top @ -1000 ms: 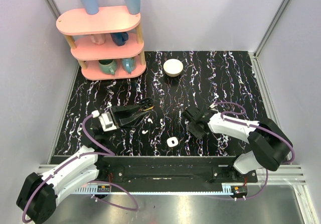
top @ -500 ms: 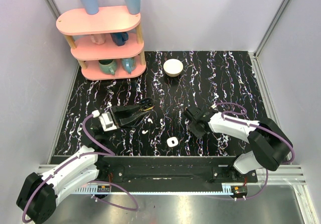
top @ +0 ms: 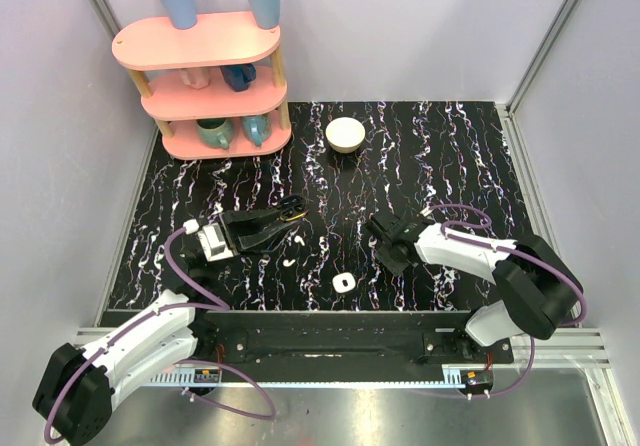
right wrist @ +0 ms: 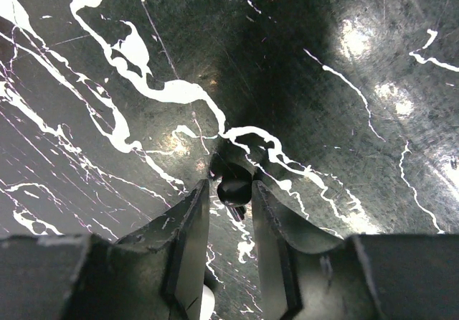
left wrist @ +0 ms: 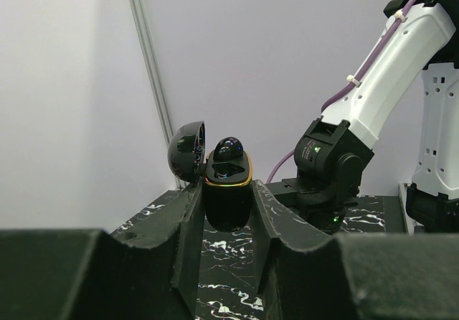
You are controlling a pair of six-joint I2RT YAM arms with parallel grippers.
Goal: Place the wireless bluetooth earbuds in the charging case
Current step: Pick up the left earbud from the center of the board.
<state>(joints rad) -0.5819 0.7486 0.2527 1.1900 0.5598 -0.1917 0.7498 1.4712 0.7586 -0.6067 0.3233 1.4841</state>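
Black, white-streaked table (top: 440,156) is lying under both arms. From above, the left gripper (top: 288,218) is sitting toward 8 o'clock of the table's middle, its fingers clamping an open black case (left wrist: 228,191) with a gold rim. The lid is hanging back at 9 o'clock, and one glossy black earbud (left wrist: 229,148) is sitting inside. The right gripper (right wrist: 229,191), at 4 o'clock, is pinching narrowly around a second earbud (right wrist: 234,189) that is resting on the table. A bowl (top: 347,134) is standing at 12 o'clock.
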